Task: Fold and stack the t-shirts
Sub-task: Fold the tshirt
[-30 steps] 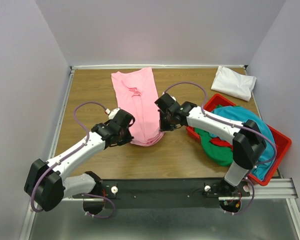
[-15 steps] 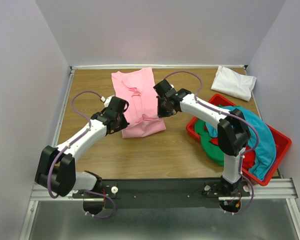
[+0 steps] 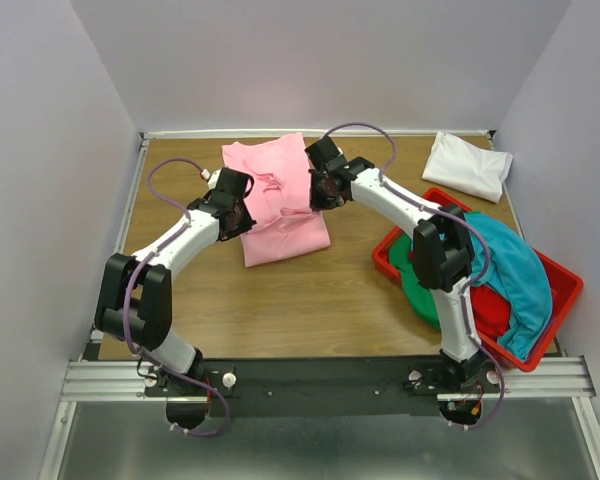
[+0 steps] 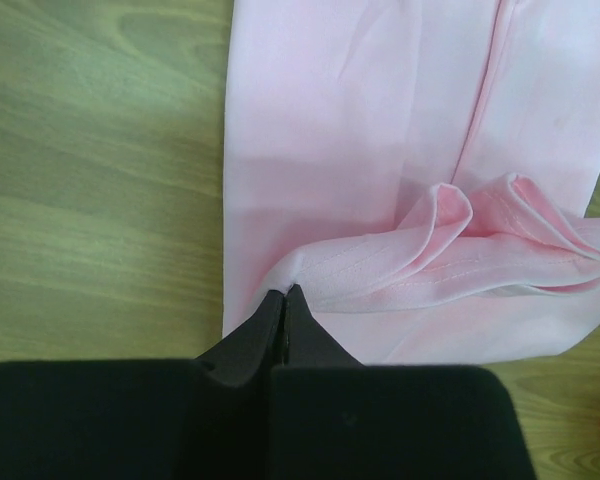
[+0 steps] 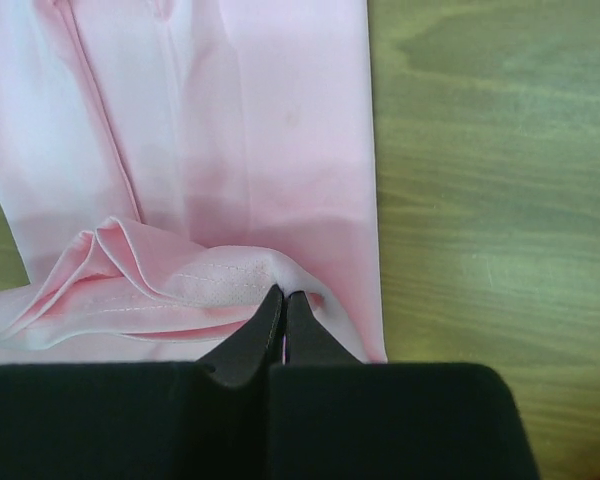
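The light pink t-shirt [image 3: 280,195] lies on the wooden table [image 3: 280,300], its near hem doubled back over its middle. My left gripper [image 3: 242,207] is shut on the hem's left corner, seen in the left wrist view [image 4: 284,291]. My right gripper [image 3: 318,192] is shut on the hem's right corner, seen in the right wrist view [image 5: 283,293]. The lifted hem sags in folds between the two grippers [image 4: 500,240]. A folded white t-shirt [image 3: 468,164] lies at the back right. Teal [image 3: 510,265], green [image 3: 420,290] and red [image 3: 490,310] t-shirts are heaped in the bin.
The rigid red plastic bin [image 3: 565,290] stands at the right, against the right arm. Grey walls close in the table on three sides. Bare wood shows in front of the pink shirt and at the far left.
Both grippers have carried the pink shirt's near hem away from the arms' bases and over the shirt. The shirt has gone from a long strip to a shorter doubled shape.
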Tool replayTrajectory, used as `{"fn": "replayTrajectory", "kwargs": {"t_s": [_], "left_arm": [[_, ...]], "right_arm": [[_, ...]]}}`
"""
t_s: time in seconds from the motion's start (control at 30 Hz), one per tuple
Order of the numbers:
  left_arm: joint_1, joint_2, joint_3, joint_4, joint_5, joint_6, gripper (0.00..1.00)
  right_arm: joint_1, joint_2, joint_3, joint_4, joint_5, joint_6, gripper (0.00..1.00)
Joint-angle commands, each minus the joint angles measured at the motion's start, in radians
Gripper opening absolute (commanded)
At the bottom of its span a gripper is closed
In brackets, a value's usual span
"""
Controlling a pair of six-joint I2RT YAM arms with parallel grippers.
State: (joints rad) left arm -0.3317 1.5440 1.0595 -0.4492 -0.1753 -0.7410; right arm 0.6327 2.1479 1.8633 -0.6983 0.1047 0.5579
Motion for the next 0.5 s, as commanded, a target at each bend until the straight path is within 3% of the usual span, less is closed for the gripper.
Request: {"fn": "replayTrajectory", "kwargs": {"t_s": [0.0,0.47], "left_arm": [[0.026,0.048,0.06,0.026,-0.001,0.038,0.0],[0.102,0.214,0.218,0.04,0.037,0.066,0.0]], "right_arm": [[-0.021,0.066,0.08,-0.009,-0.026,-0.035,0.01],[-0.067,0.225,0.321,-0.017,-0.063,-0.053,0.01]]}}
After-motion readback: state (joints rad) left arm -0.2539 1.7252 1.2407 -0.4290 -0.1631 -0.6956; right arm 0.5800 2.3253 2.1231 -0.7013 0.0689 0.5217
